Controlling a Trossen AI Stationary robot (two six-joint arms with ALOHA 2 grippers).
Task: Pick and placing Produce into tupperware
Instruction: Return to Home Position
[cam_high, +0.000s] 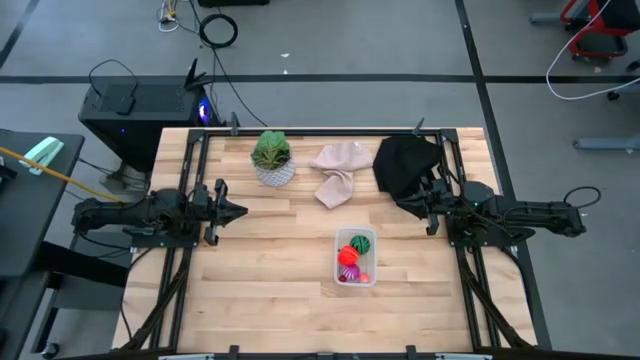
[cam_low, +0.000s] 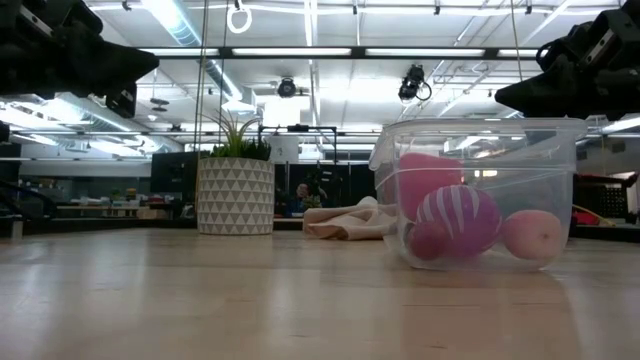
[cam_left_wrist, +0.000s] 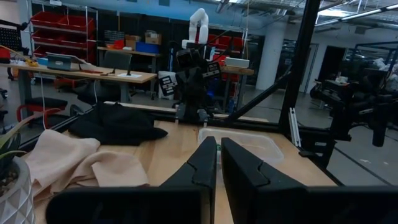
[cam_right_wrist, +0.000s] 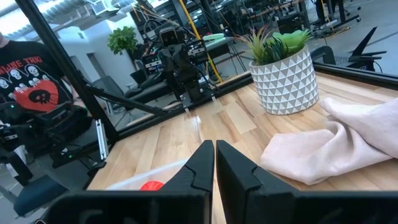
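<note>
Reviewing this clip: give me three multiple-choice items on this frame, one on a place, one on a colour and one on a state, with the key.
1. Where does the clear container stand?
A. On bare wood, between the two arms
B. On top of a cloth
C. Touching the plant pot

2. What colour is the cloth nearest the plant?
A. Blue
B. Beige
C. Black

3. How are the left hand and the right hand?
A. Both shut, holding nothing
B. The left grips a red fruit
C. The right reaches into the container

Key:
1 A, the high view shows wood all round it.
2 B, the beige one lies just beside the plant.
3 A, each wrist view shows the fingers together with nothing between them.
</note>
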